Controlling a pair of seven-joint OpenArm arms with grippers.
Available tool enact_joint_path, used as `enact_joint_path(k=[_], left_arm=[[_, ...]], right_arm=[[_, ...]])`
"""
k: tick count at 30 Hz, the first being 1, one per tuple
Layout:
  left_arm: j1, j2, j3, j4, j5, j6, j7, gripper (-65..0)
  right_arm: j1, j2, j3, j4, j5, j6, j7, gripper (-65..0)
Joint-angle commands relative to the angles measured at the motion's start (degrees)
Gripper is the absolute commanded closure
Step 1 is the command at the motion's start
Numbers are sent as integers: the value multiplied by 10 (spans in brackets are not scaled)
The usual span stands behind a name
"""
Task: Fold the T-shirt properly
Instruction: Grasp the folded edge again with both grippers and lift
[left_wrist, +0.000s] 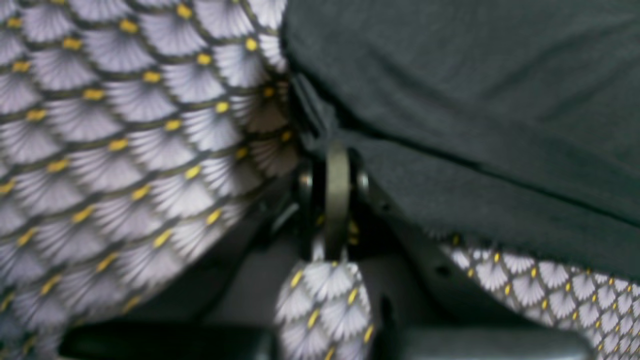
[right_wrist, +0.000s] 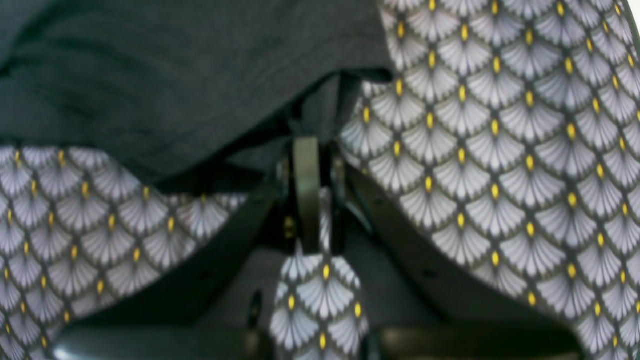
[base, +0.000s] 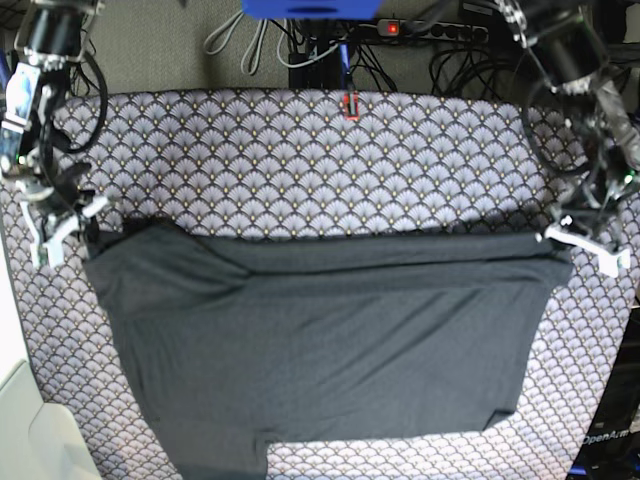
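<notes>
The charcoal-black T-shirt (base: 320, 340) lies spread on the table, with a folded band along its far edge and a sleeve at the front left. My left gripper (base: 556, 238) is shut on the shirt's far right corner. In the left wrist view the gripper (left_wrist: 307, 107) pinches the dark fabric (left_wrist: 475, 100) at its edge. My right gripper (base: 88, 226) is shut on the far left corner. In the right wrist view the gripper (right_wrist: 322, 95) grips the shirt's edge (right_wrist: 175, 75). The rainbow print is hidden.
The grey scallop-patterned tablecloth (base: 300, 170) covers the table under the shirt. Cables and a power strip (base: 420, 30) lie behind the far edge. A small red object (base: 350, 103) sits at the back centre. A white object (base: 30, 430) stands at the front left.
</notes>
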Motion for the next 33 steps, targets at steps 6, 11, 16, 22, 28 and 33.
enact_joint_path(k=[6,11,16,22,28,33], left_arm=[[35,-30,-7,105,0,2,38,-5],[75,-33,-33,161,0,1,53,-5],[97,-33,-44,185,0,-49,71,-5],[94,-33,-43,178,6,-70,85,-5],[60,-51,-40,165,7,-70,89,-5],[17,-54,-42,126,7,-72,120,-5]], right_arm=[[-44,16,23,73,6,64,15,0],[-83,16,76,110,6,106,7,0],[-97,18,93,137,3,152,-26,0],[-68,37,88,144,2,152,-45,0],[4,48,81,135,1,152,-114,0],[34,54,49,124,1,152,-142,0]])
